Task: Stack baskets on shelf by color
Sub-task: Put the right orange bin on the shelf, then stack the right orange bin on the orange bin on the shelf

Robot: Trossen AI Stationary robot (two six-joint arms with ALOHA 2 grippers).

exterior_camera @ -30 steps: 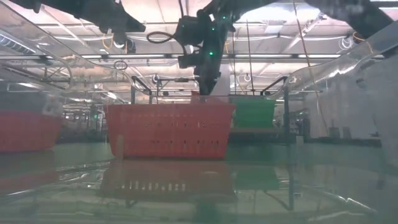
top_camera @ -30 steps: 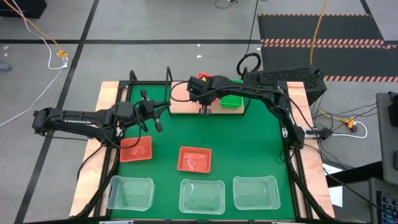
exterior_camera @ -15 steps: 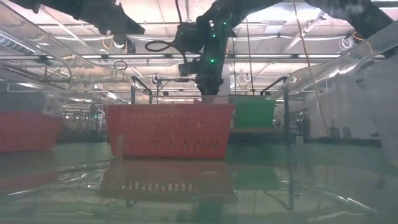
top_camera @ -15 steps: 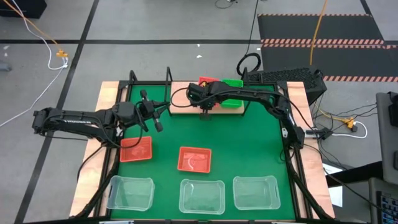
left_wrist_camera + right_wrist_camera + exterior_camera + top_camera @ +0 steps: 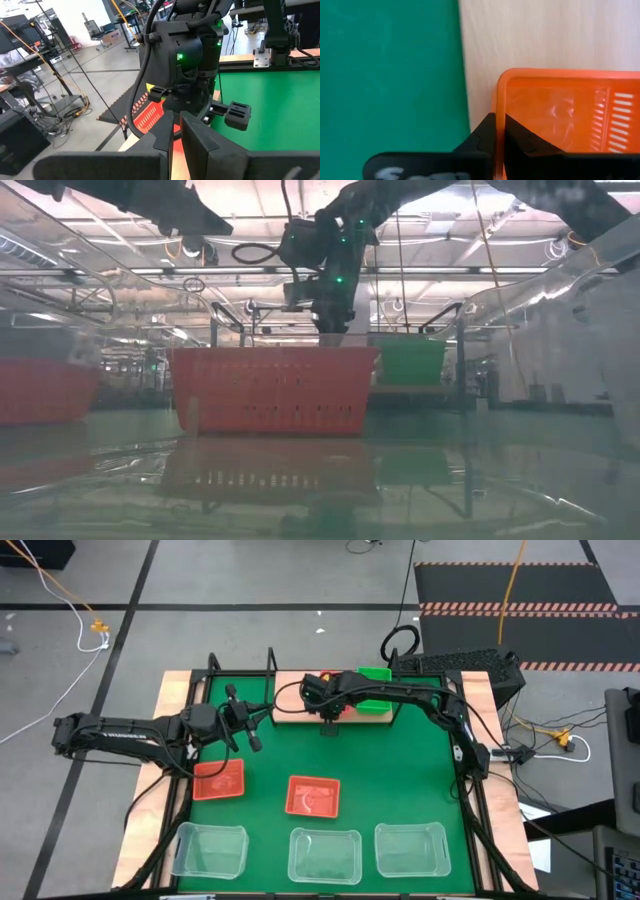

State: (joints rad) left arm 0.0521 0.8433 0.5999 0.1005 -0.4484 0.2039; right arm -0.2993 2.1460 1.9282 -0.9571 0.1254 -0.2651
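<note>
The red basket [image 5: 570, 115] rests on the shelf at the right tool [image 5: 496, 131], whose two fingers are nearly together, just starting to open around one thin wall of the basket at its edge. Seen from the right wrist, the light wooden shelf [image 5: 530, 35] lies directly beneath the basket, and the shelf's edge toward the green mat [image 5: 390, 75] runs just beside the tool. From above, the right tool [image 5: 330, 710] sits over the middle of the shelf [image 5: 292, 712], with the green baskets [image 5: 374, 700] just beyond it on the side of its own arm.

The likely trouble comes from that one-wall grip. Let go at a single rim, the basket may tilt away from the fingers, which could leave it skewed or propped on a corner. It is also close to the shelf's mat-side edge, so a small slip toward the mat could leave it overhanging. If it drifts the other way it could nudge the green baskets.

The left tool [image 5: 245, 720] hangs well apart, off the far end of the shelf; its fingers look almost closed with nothing between them. Two more red baskets [image 5: 314, 795] and three clear ones [image 5: 325, 855] sit on the worktop's mat, farther from both tools.
</note>
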